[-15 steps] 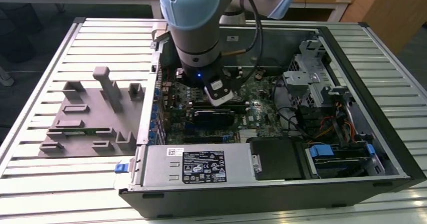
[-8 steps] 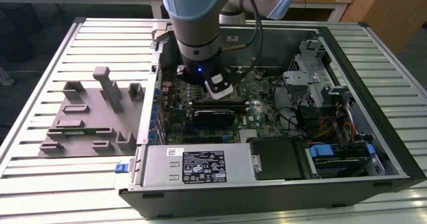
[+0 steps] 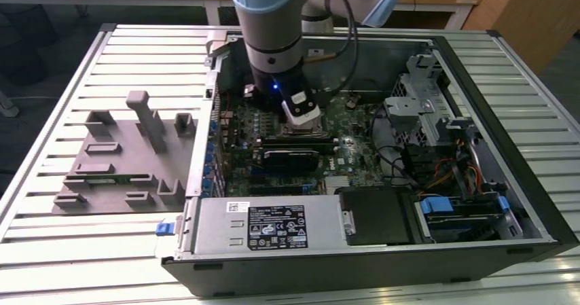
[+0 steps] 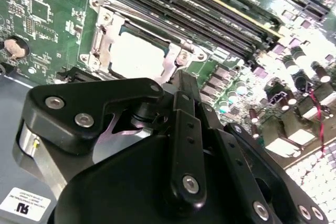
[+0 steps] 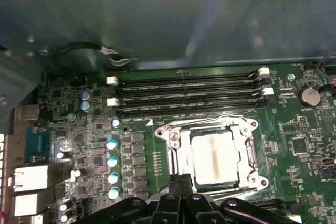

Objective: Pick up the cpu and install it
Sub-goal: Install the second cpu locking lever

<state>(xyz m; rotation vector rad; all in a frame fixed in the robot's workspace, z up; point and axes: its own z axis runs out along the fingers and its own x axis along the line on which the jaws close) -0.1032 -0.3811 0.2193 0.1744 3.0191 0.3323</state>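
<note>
Hovering low inside the open black desktop computer case (image 3: 507,250), the black two-finger gripper (image 5: 181,182) sits just beside the silver metal socket frame (image 5: 173,135) on the green motherboard (image 5: 142,145). The small flat square cpu with its pale silver metal top (image 5: 212,158) lies flat within that frame in both wrist views (image 4: 137,56), so it appears already seated in the socket. The fingertips (image 5: 185,181) are pressed together with no gap and nothing between them: the claw is clenched and empty. From the claw, the cpu lies just ahead of the fingertips and below them, close but apart. Being square, the chip has no long axis; its edges run parallel to the black memory slots (image 5: 184,98) on its far side from the gripper.
</note>
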